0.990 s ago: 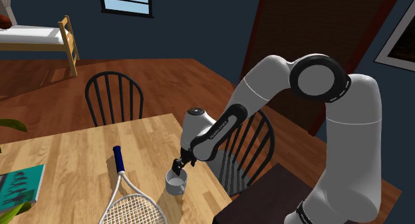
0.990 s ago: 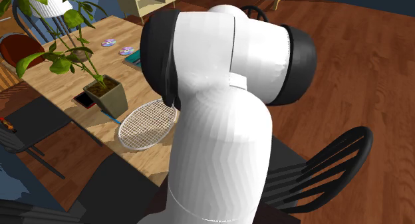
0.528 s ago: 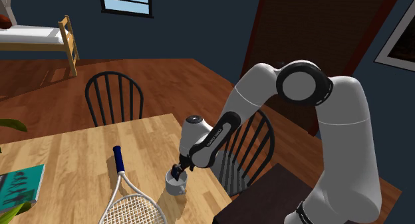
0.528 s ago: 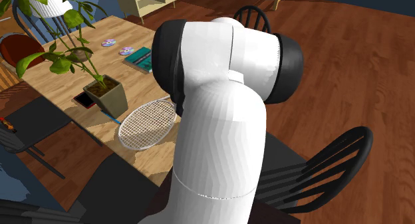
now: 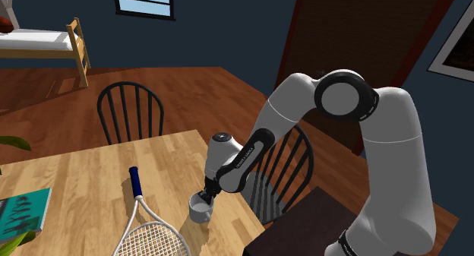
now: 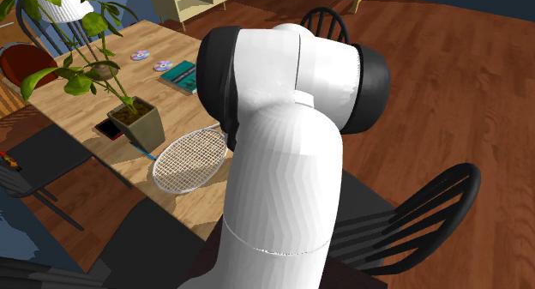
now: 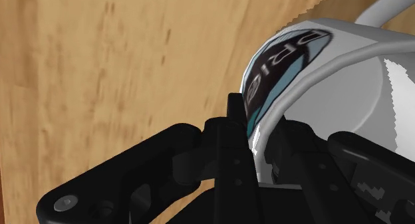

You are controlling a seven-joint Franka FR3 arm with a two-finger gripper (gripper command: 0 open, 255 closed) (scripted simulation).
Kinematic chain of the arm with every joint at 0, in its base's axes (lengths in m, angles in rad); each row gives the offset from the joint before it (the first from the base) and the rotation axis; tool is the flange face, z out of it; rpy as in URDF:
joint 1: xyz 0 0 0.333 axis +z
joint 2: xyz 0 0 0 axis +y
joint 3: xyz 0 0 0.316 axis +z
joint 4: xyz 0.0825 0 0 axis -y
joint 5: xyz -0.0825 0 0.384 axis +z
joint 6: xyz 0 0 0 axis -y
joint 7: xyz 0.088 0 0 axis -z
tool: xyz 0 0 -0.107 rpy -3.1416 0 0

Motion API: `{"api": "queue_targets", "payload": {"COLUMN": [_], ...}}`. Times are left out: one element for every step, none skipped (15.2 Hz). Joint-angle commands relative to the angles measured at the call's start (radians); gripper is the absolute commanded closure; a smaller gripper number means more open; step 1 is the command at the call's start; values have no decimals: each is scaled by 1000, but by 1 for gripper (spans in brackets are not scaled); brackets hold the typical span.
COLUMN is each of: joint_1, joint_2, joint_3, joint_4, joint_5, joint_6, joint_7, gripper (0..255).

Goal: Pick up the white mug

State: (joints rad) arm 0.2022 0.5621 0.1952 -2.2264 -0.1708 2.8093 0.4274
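The white mug (image 5: 200, 210) stands on the wooden table (image 5: 83, 182) near its edge on the shoulder view's right. It has a dark printed label on its side (image 7: 279, 63). My black gripper (image 5: 206, 194) reaches down onto the mug's rim. In the wrist view the gripper (image 7: 256, 133) is shut on the mug's wall: one finger (image 7: 234, 126) presses the outside by the label, the other sits inside the cup. The mug still rests on the table.
A tennis racket (image 5: 140, 224) with a blue grip lies just beside the mug. A teal book (image 5: 23, 213) and a potted plant (image 6: 141, 124) sit farther along the table. Dark chairs (image 5: 131, 110) (image 5: 285, 175) stand at two table edges.
The arm came down, bringing the gripper onto the mug's rim. The fingers, open before, have closed on the mug's wall. The mug has not moved.
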Motion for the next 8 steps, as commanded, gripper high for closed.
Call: {"api": "queue_targets", "payload": {"joint_1": [0, 0, 0, -4, -8, -12, -16, -19], "joint_2": [0, 0, 0, -14, -27, -41, -54, -68], "joint_3": [0, 0, 0, 5, 10, 15, 20, 25], "joint_4": [0, 0, 0, -4, -8, -12, -16, -19], "joint_5": [0, 0, 0, 4, 8, 11, 16, 20], "joint_6": [0, 0, 0, -10, -19, -29, -39, -49], "joint_7": [0, 0, 0, -2, -4, -7, -10, -12], "gripper": [255, 255, 255, 255, 255, 255, 255, 255]}}
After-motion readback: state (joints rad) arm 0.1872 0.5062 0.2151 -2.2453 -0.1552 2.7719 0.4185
